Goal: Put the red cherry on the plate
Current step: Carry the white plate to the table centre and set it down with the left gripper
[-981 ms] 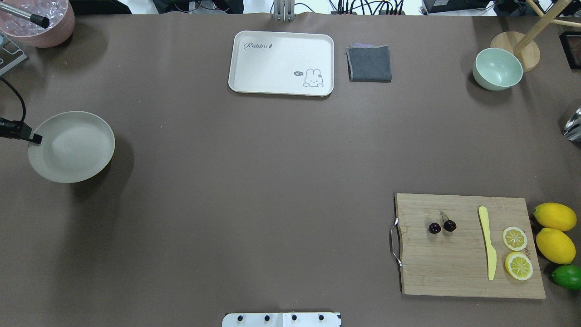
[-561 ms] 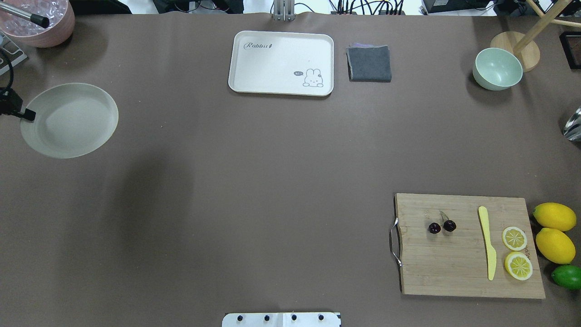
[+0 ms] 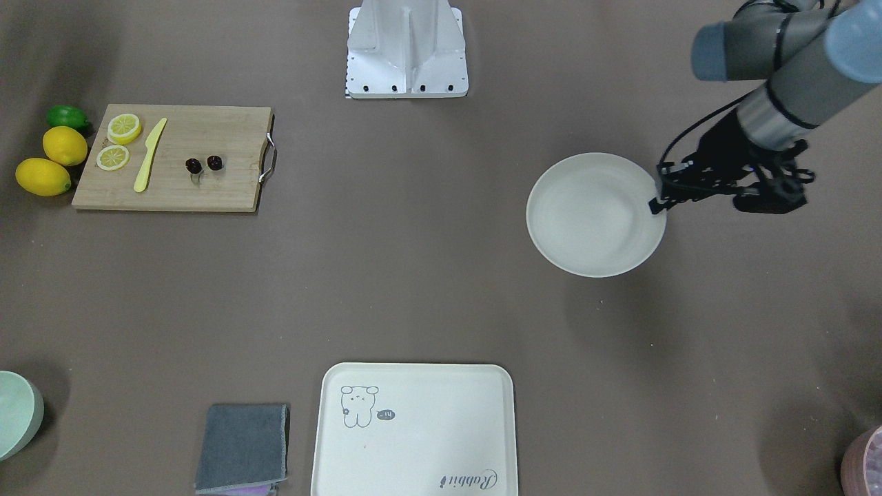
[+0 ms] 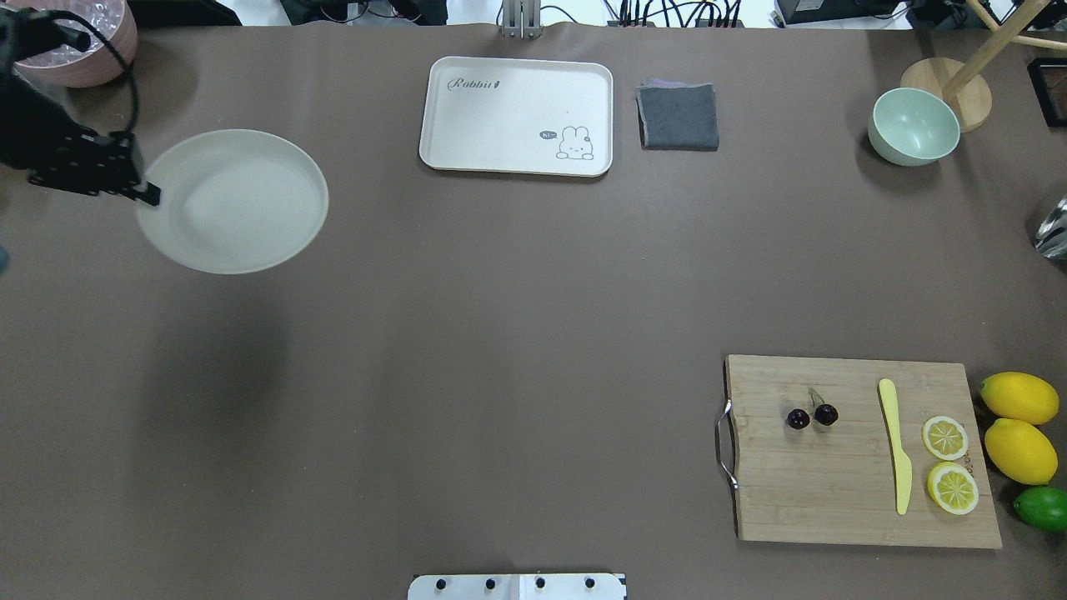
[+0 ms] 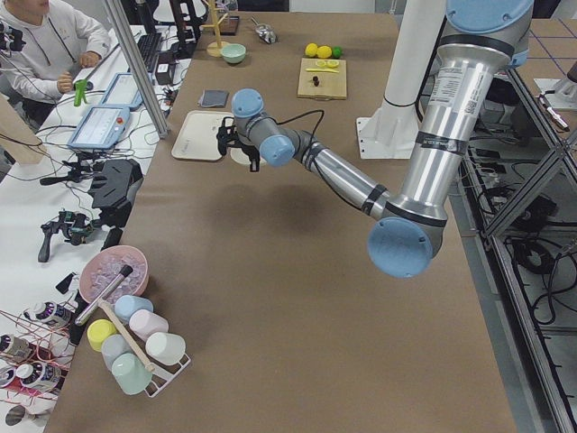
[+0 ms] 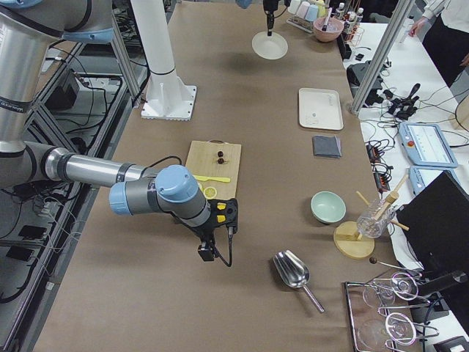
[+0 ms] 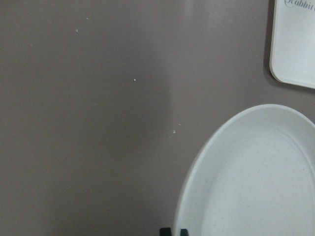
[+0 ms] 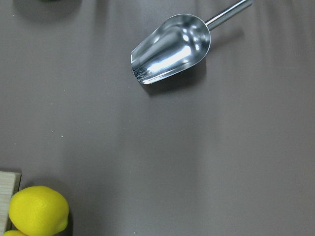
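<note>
Swinging inward over last second: plate (image 4: 250,208), pinched at rim by left end effector (image 4: 148,197), held clear of bench (shadow offset), likely being staged closer in. Meanwhile red cherry (image 4: 825,414) sits untouched on cutting board (image 4: 834,492), well apart. Grip of right end effector (image 6: 207,254): empty, open or closed cannot tell.

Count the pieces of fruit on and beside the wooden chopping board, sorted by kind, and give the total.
Whole lemons: 2
Lemon slices: 2
Lime: 1
Red cherries: 2
Total: 7
</note>
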You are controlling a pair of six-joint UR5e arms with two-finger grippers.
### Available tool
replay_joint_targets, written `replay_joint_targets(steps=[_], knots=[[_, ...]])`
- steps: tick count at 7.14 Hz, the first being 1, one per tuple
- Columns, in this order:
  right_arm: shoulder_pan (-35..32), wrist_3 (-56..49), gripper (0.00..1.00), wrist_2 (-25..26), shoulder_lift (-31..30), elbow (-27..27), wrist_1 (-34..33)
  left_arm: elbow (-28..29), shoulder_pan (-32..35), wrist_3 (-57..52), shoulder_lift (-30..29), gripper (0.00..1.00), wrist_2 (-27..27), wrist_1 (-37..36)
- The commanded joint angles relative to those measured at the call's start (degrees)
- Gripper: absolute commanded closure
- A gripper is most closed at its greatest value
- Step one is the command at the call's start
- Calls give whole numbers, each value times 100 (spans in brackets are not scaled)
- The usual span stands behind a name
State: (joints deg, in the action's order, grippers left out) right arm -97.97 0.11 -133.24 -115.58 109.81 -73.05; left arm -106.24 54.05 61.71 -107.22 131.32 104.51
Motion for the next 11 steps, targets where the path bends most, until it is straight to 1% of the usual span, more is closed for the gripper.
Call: replay_joint_targets(steps=[1,2,3,4,5,6,8,10,11], knots=[[-3,7,0,0,9,-12,-7,24,-1164,1006,-395,100,-982,156],[-3,-2,0,-9,1,-3,-7,155,-1760,1340,-440,100,-1491,453],[6,7,0,-9,18,-12,-7,583,-2114,1726,-736,100,-1791,839],[6,7,0,-9,18,-3,-7,935,-2318,1930,-1000,100,-2038,1086],[6,7,0,-9,18,-3,-7,1113,-2494,2080,-1107,100,-2241,1228],[6,7,0,-9,18,-3,-7,1341,-2505,2099,-1308,100,-2312,1238],[6,7,0,-18,-17,6,-7,1885,-2505,2099,-1678,100,-2392,1518],[-3,-2,0,-18,-26,-3,2,1923,-2487,2064,-1662,100,-2383,1590],[-3,7,0,-18,-26,-3,2,1914,-2487,2038,-1671,3,-2383,1607]])
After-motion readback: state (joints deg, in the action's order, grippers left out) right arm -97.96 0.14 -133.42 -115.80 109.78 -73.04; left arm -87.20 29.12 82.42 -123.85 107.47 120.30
